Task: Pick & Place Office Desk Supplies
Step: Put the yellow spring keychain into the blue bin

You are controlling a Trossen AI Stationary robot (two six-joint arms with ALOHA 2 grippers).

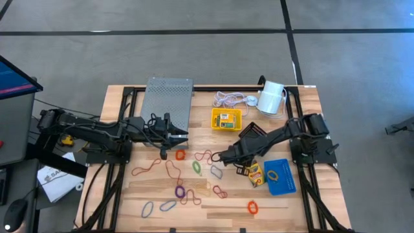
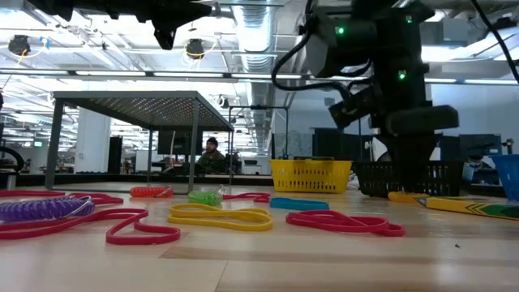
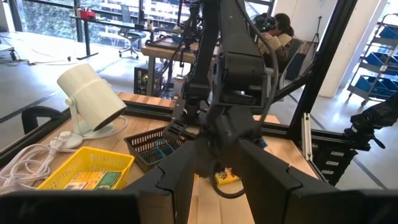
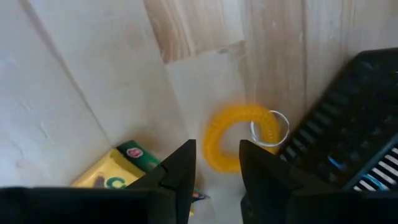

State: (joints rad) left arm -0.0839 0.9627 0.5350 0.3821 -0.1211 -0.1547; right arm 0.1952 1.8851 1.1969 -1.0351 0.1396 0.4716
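Coloured rubber-band loops (image 1: pixel 180 191) lie scattered over the near half of the table; red and yellow ones (image 2: pixel 219 216) show close in the low view. A yellow tray (image 1: pixel 215 115) holds a crayon box. The black mesh tray (image 1: pixel 253 131) sits to its right, and the blue tray (image 1: pixel 291 184) holds a yellow band. Crayon boxes (image 1: pixel 257 176) lie left of the blue tray. My right gripper (image 4: pixel 216 163) is open and points down, fingers either side of a yellow coiled loop (image 4: pixel 233 140) between the crayon box (image 4: pixel 118 174) and the black tray (image 4: pixel 367 124). My left gripper (image 1: pixel 180 138) is open, held high above the table's left half.
A grey perforated stand (image 1: pixel 167 102) is at the far left, and a coiled white cord (image 1: pixel 226 99) and a white cylinder (image 1: pixel 272 97) are at the far edge. My right arm (image 1: pixel 272 136) reaches over the black tray. People sit in the room beyond (image 2: pixel 212 154).
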